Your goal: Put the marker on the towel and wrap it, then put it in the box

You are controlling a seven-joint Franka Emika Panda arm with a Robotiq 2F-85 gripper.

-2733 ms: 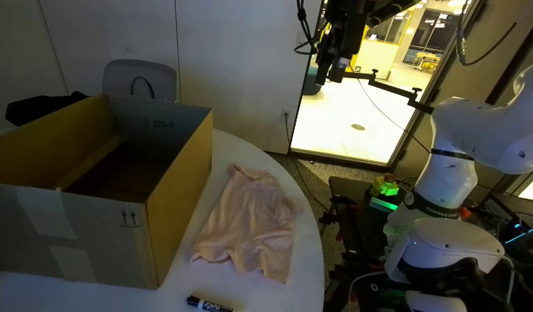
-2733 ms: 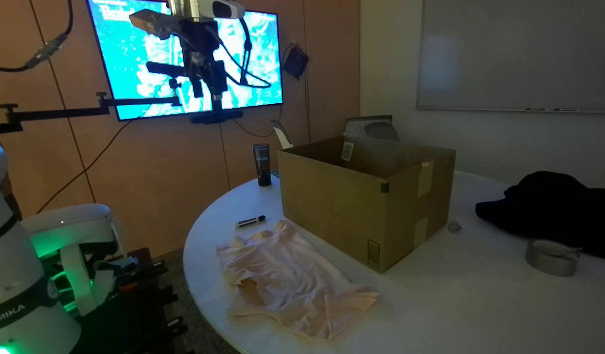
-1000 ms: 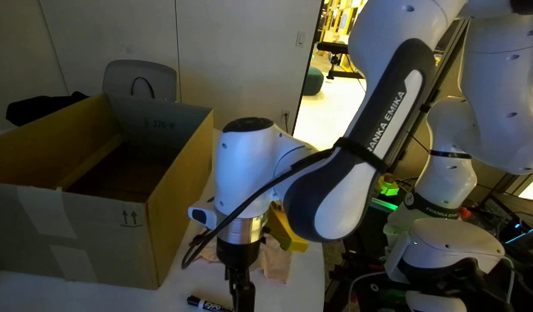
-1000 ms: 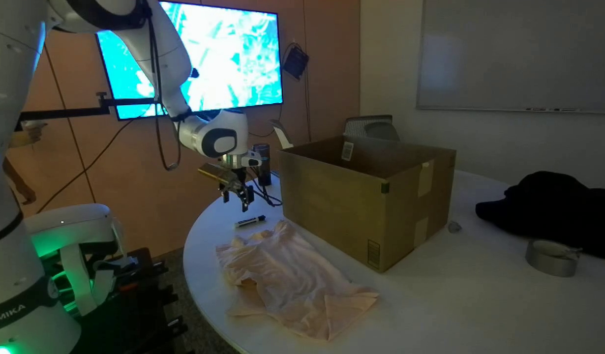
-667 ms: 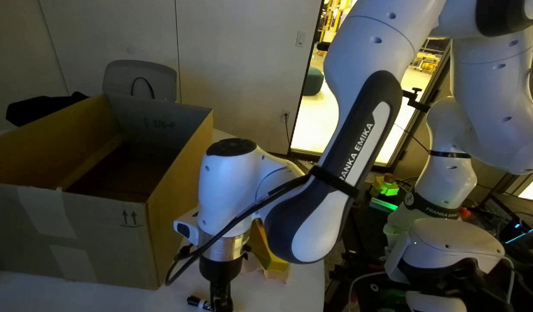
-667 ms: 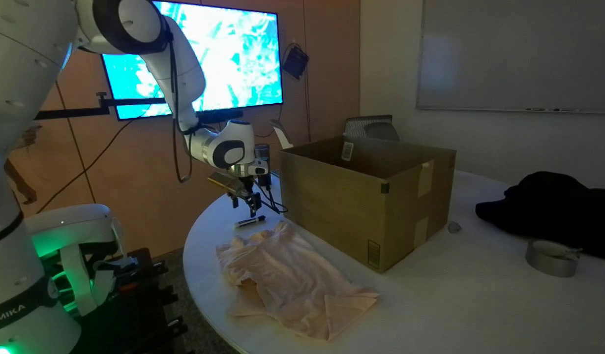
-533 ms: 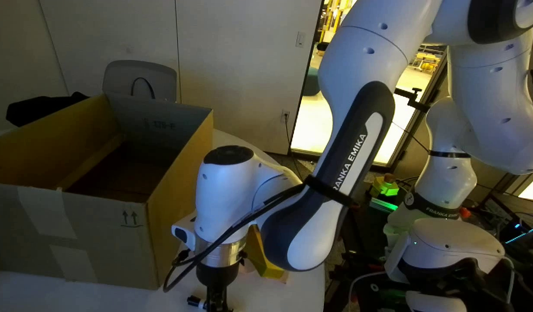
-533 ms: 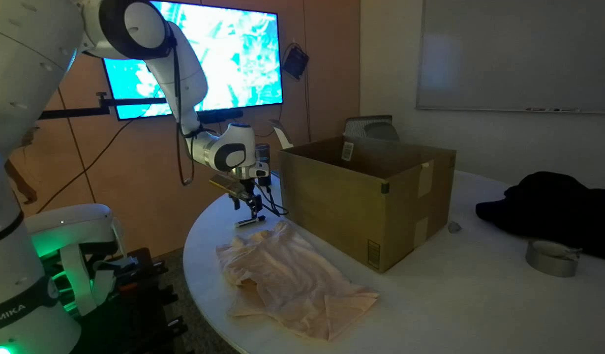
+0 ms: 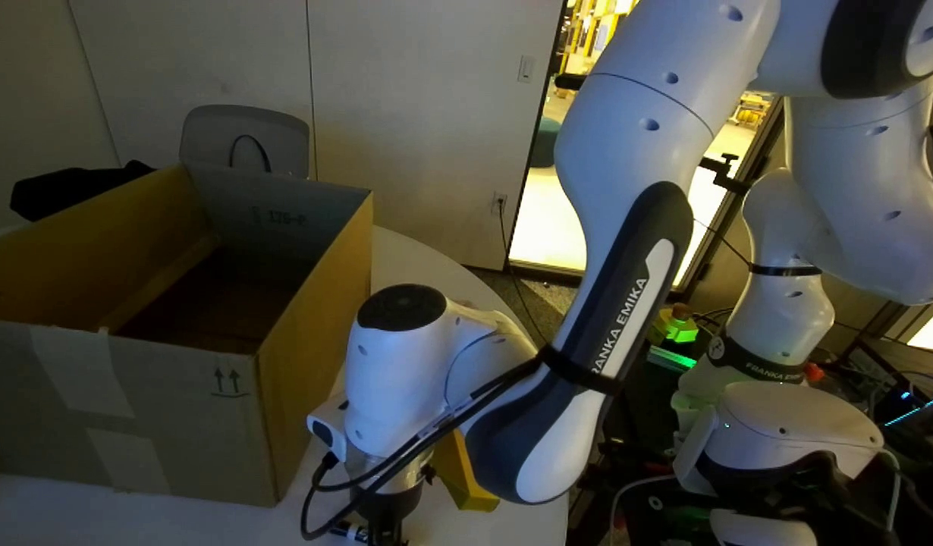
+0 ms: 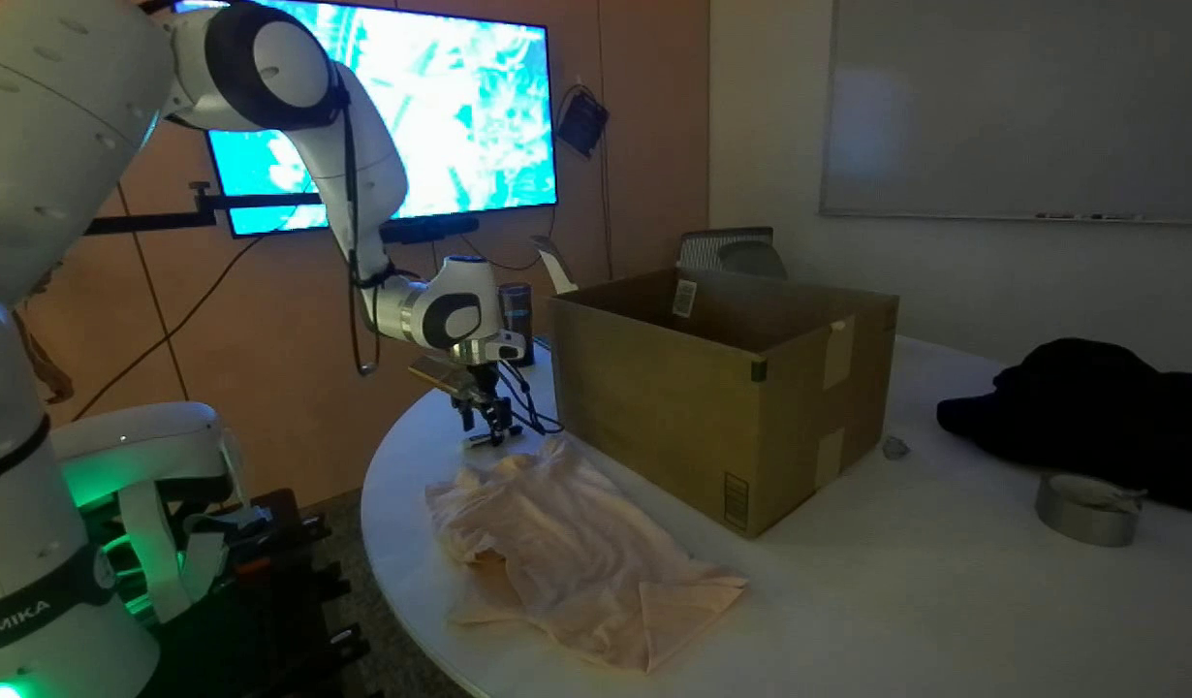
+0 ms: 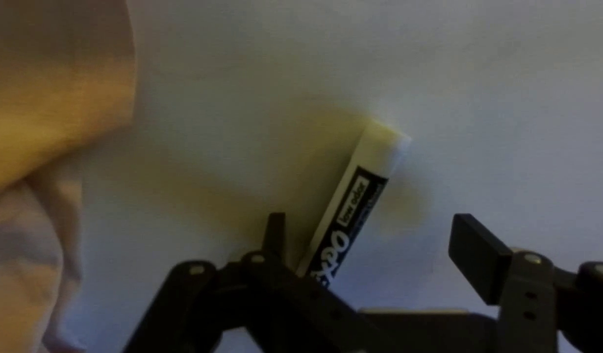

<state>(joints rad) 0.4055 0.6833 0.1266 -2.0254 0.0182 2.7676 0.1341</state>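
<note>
Wrist view: the marker [image 11: 351, 208] lies on the tabletop [image 11: 502, 122], white end toward one o'clock, hand [image 11: 369, 233] with fingers parted astride it, towel [image 11: 61, 117] at nine o'clock; in an exterior view, the box [image 10: 654, 407] stands at the marker's three o'clock.

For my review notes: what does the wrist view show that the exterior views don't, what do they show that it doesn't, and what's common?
Only the wrist view: that the marker reads "low odor".

Only the exterior views: the box and arm in both exterior views; the screen and tape in an exterior view.

Shared: marker, hand and table. The towel is clear in the wrist view and in an exterior view.
</note>
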